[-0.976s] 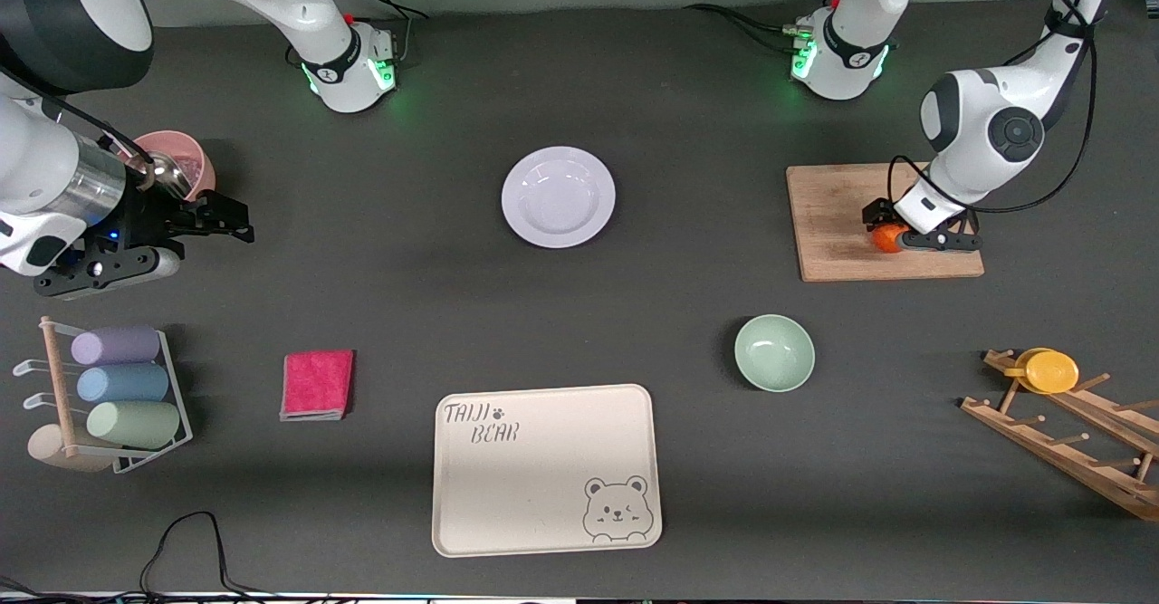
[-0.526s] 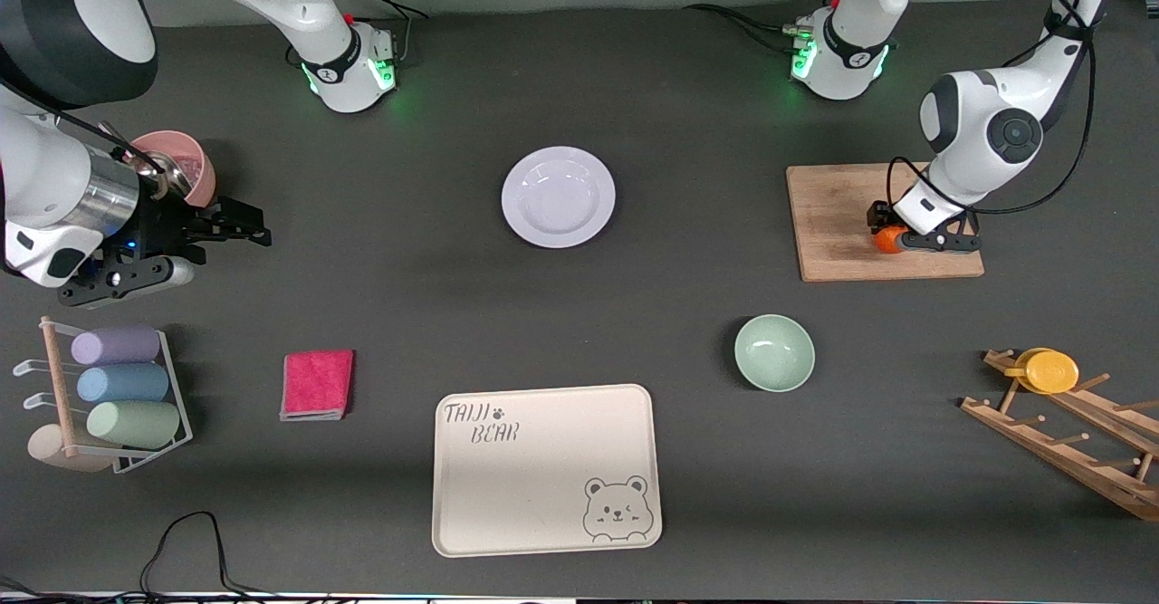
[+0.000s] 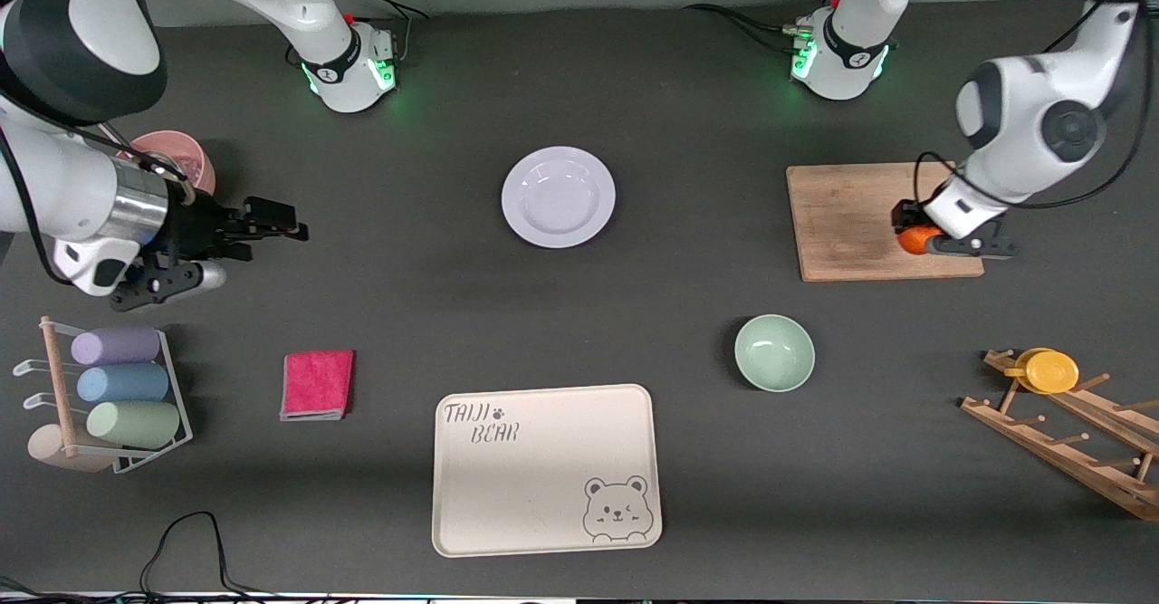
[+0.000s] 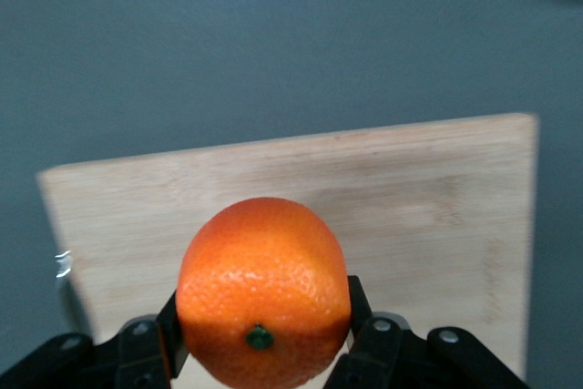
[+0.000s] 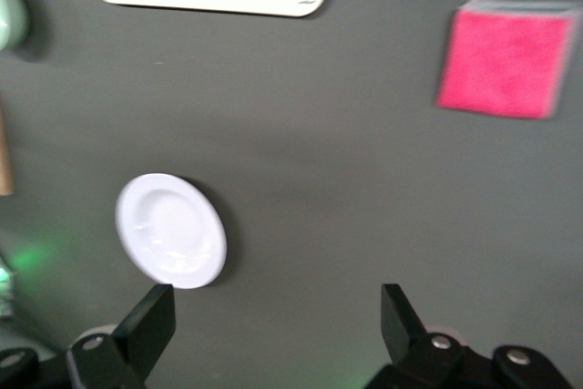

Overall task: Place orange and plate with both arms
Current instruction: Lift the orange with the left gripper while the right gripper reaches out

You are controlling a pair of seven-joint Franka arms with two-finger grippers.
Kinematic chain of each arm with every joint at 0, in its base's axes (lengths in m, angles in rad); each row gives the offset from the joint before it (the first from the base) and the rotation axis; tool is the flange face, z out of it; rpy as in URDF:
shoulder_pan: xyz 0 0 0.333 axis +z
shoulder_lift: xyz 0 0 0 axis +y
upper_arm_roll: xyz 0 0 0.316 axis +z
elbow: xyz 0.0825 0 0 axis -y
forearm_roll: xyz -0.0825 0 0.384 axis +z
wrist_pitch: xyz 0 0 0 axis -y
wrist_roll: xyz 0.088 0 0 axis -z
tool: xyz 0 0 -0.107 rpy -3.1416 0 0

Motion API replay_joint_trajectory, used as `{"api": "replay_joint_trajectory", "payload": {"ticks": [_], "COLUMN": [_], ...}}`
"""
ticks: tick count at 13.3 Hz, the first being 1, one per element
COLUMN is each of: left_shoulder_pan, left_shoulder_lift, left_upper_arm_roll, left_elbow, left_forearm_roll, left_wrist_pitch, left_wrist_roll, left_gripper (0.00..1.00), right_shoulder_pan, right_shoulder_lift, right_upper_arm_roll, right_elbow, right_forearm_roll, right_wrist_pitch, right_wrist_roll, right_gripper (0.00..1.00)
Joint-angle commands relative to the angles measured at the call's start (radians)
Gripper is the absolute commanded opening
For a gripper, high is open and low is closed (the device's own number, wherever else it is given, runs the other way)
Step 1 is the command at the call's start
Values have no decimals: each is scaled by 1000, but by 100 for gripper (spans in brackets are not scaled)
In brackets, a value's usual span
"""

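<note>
The orange point(image 3: 916, 239) is pinched between the fingers of the left hand point(image 3: 942, 240), stem end toward the wrist camera, and hangs over the wooden cutting board point(image 3: 847, 219) nearest the left arm's end of the tabletop point(image 3: 634, 314); in the left wrist view the fruit point(image 4: 263, 291) appears clear of the board point(image 4: 410, 198) below it, which suggests a lift is under way, though contact cannot be ruled out entirely. The grip sits across the widest part of the fruit, a sound hold for a round object likely to roll. The plate point(image 3: 559, 196) lies flat and untouched near the middle of the tabletop, between the two arm bases and nearer the front camera than either. The right hand point(image 3: 263, 224) hangs over bare tabletop toward the right arm's end, fingers spread wide and holding nothing; it points steeply down toward the tabletop, and the right wrist view shows the plate point(image 5: 170, 230) ahead between its fingers, apparently an approach to the rim. Nearer the front camera lie the bear-print tray point(image 3: 546, 470), the mint-green bowl point(image 3: 774, 352) and a folded pink cloth point(image 3: 317, 384); the tray looks the likely destination, but that is judgement only.
</note>
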Motion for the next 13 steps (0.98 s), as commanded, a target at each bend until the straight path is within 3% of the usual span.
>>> {"api": "replay_joint_trajectory", "payload": {"ticks": [1, 4, 5, 7, 9, 11, 13], "left_shoulder_pan": [3, -4, -9, -10, -10, -12, -13], "left_shoulder_lift": [-134, -169, -180, -207, -209, -188, -122], "left_upper_arm_roll": [-4, -10, -24, -117, -289, -462, -634], "left_elbow": [190, 366, 396, 426, 456, 484, 536], "left_forearm_roll": [11, 11, 3, -11, -81, -107, -135], "left_wrist_pitch": [-319, -545, -580, -631, -647, -619, -569], "left_wrist_roll": [-2, -14, -29, -151, -343, -554, -768], "left_gripper": [59, 59, 59, 59, 59, 59, 59], "right_shoulder_pan": [-43, -72, -110, -172, -177, -163, -177], "right_shoulder_lift": [57, 95, 107, 146, 164, 167, 181], "right_upper_arm_roll": [-12, -21, -23, -23, -23, -22, -22], "right_elbow": [-1, -6, -10, -13, -12, -27, -67], "right_forearm_roll": [167, 266, 360, 543, 606, 611, 696], "right_wrist_pitch": [16, 13, 1, -57, -59, -61, -53], "right_wrist_roll": [-23, -19, -22, -36, -37, -37, -92], "right_gripper": [100, 100, 100, 100, 100, 100, 100]}}
